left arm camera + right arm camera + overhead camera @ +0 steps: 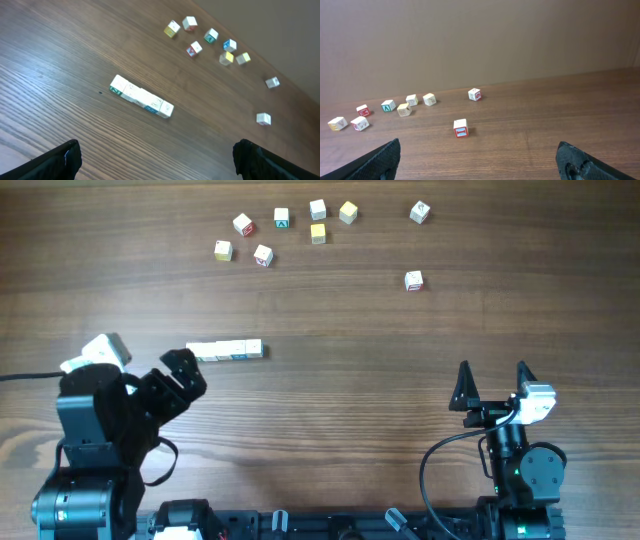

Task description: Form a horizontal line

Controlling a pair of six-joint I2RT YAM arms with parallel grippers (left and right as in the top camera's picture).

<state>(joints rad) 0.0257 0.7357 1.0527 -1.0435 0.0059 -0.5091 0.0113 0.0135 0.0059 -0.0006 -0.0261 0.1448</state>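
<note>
Overhead: row of cubes [225,351] lies on table [350,410], left of centre, running 9-to-3. The left gripper [183,373] sits near the row's 9 o'clock end, fingers spread, holding nothing. The right gripper [493,370] is well apart at 4 o'clock, also spread and empty. Loose cubes [282,218] are scattered at 12 o'clock.

Left wrist: row mid-frame, slanting 10-to-4, clear of both fingers [62,160]. Loose cubes at 1 o'clock.

Right wrist: fingers [380,160] wide apart, nothing btwn. Nearest cube [461,128] centre, one more behind it at 12 o'clock, the rest toward 9 o'clock.
</note>
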